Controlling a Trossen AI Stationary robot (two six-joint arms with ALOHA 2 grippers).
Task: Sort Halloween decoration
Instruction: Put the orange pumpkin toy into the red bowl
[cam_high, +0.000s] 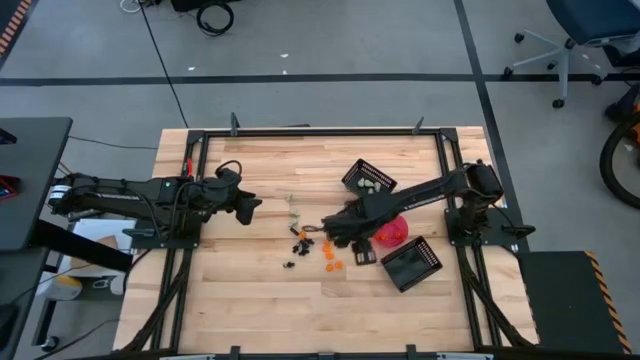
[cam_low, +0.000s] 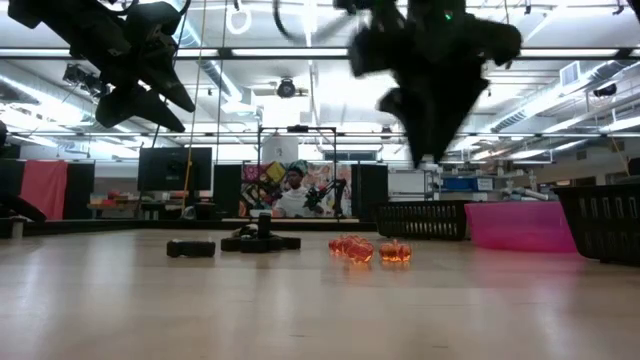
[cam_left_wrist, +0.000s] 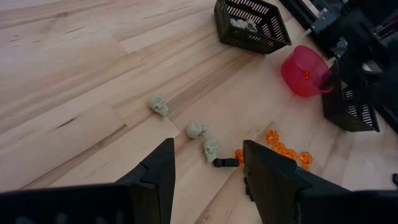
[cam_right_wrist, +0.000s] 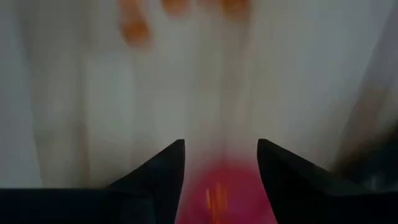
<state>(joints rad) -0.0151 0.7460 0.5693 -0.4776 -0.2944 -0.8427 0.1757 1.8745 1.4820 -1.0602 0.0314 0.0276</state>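
High view: we see the right tool, fingers apart, left of the pink bowl; orange pumpkins lie loose just beside it. We judge the next grasp targets one. Left tool waits, open.

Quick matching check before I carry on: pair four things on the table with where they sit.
1 pale skulls
2 orange trinkets
3 pink bowl
4 far basket

A between the two baskets
B holds pale pieces
C loose line of three on the wood
D tight cluster on the wood

Pairs: 1-C, 2-D, 3-A, 4-B.
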